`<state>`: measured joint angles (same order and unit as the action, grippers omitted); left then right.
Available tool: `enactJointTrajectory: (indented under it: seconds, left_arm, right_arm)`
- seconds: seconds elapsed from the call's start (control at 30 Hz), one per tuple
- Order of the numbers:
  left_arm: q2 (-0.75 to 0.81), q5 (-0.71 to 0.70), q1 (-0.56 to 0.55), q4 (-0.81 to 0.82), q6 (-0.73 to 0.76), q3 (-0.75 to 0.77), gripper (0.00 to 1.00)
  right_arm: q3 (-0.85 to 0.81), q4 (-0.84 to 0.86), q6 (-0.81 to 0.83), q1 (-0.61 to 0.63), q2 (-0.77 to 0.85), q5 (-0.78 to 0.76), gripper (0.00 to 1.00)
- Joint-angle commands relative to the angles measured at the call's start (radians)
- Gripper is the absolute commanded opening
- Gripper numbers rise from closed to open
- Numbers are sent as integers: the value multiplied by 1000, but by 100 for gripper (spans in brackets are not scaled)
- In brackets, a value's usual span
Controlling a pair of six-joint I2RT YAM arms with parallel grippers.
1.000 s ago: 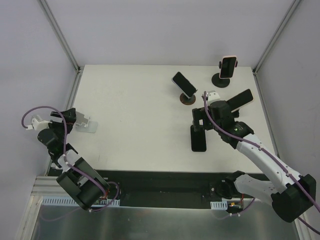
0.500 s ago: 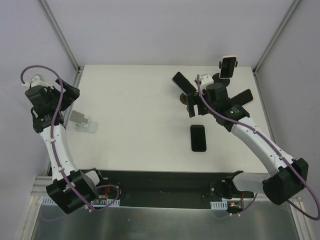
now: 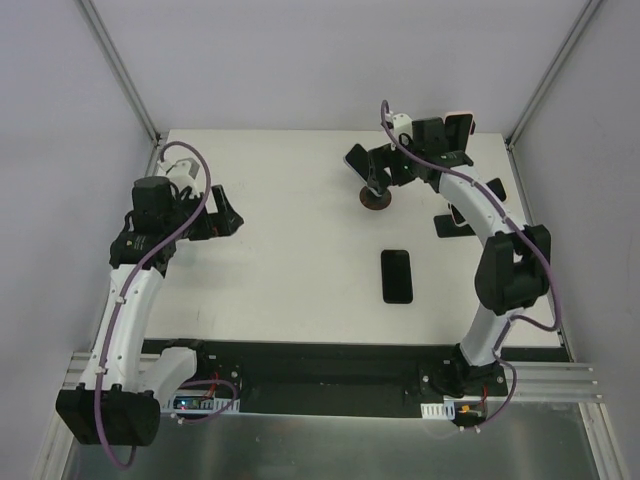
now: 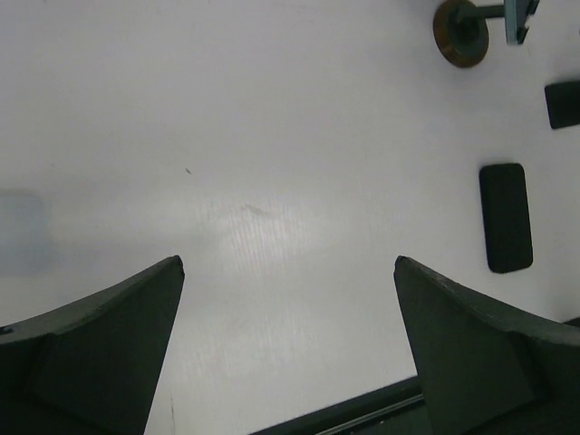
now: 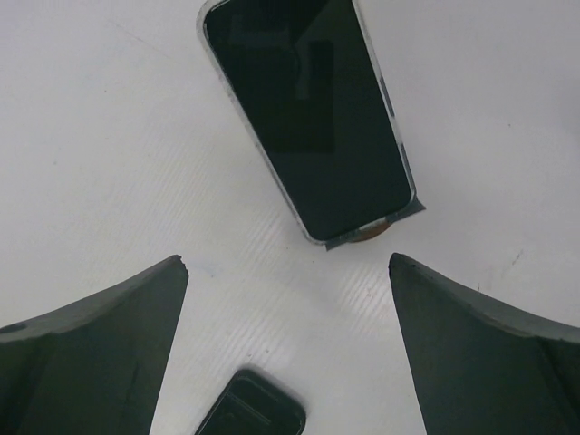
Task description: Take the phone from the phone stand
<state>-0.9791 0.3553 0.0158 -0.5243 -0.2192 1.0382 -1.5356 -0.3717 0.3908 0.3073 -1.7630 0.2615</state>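
Right claw (image 5: 287, 272) — jaws spread wide — hovers over the phone (image 5: 308, 118) on its phone stand (image 5: 367, 234); left claw (image 4: 288, 265) likewise agape above the worktop (image 4: 272, 136).

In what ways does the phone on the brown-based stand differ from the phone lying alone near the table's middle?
The stand phone leans tilted in its stand; the flat phone lies directly on the table. The stand phone shows a pale rim; the flat phone looks entirely black. The stand phone sits nearer the far edge than the flat phone. Both have dark faces.
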Motion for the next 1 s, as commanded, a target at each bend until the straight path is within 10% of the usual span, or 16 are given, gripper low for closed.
enactJointTrajectory:
  seconds: [0.0,0.97]
  left_arm:
    - [74,20,-56,4,4,-85,99]
    - [103,24,-137,70,-131,-190,99]
  right_arm:
    - [-144,22,74,-28,-98,139,96]
    - [-393,13,175,-16,-408,220,96]
